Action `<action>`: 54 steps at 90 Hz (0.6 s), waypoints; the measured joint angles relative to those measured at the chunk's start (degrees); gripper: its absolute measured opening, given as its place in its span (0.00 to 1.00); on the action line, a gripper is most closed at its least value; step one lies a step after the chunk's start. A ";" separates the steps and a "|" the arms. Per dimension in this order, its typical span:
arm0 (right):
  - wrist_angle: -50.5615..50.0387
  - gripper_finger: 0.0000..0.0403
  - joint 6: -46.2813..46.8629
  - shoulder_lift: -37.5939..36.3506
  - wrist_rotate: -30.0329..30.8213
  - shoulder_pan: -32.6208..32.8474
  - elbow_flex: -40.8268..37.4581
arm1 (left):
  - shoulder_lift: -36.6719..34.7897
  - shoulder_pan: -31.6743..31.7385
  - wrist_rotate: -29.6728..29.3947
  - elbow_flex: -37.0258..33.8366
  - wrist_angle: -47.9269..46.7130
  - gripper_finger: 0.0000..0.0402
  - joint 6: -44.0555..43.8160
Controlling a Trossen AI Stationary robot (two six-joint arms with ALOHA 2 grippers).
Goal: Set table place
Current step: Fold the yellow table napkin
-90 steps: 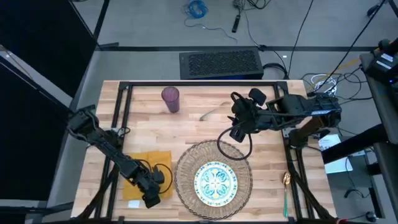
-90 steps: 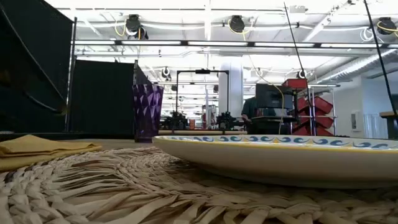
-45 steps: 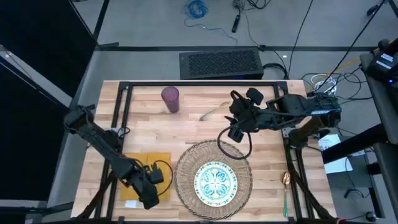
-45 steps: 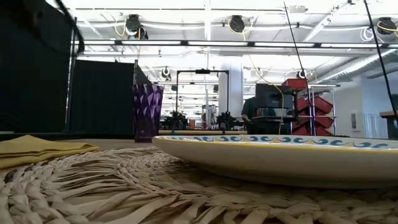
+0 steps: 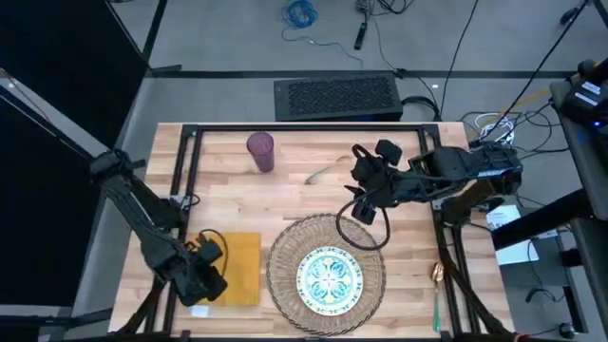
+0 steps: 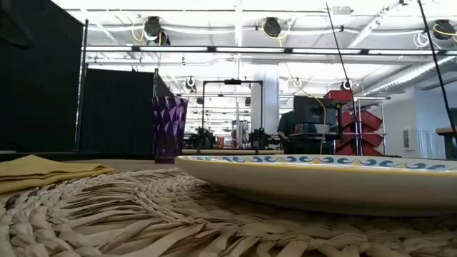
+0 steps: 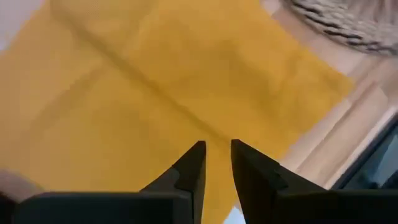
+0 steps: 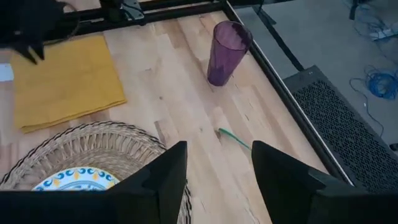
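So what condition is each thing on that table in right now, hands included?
Straw mat: flat on the table, plate on it.
Plate: centred on the mat, empty.
Yellow napkin: flat beside the mat.
Purple tumbler: upright, standing alone.
Teal-handled spoon: lying at the table's right edge.
Left hand: over the napkin, slightly open, empty.
Right hand: open, empty, raised.

Robotics lab, ceiling lights (image 6: 235,18), floor cables (image 5: 300,13)

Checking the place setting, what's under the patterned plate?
The patterned plate sits centred on the round woven straw mat, whose rim shows all round it. The mat's middle is covered by the plate.
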 joint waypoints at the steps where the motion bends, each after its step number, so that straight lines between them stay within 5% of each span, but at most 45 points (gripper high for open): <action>1: -0.04 0.41 0.01 0.00 0.00 0.12 0.00 | -0.25 -0.39 -0.29 -0.26 -0.03 0.15 -0.90; 24: -0.04 0.41 0.54 0.00 -0.04 3.23 0.00 | -6.43 -9.66 -3.94 -6.61 2.13 0.15 -21.05; 34: -0.03 0.41 1.43 0.00 0.00 4.71 0.00 | -6.63 -11.06 -2.34 -9.18 9.00 0.15 -22.18; 54: -0.67 0.41 3.28 0.00 0.00 7.73 0.00 | -4.99 -10.16 -0.71 -10.83 7.38 0.15 -22.58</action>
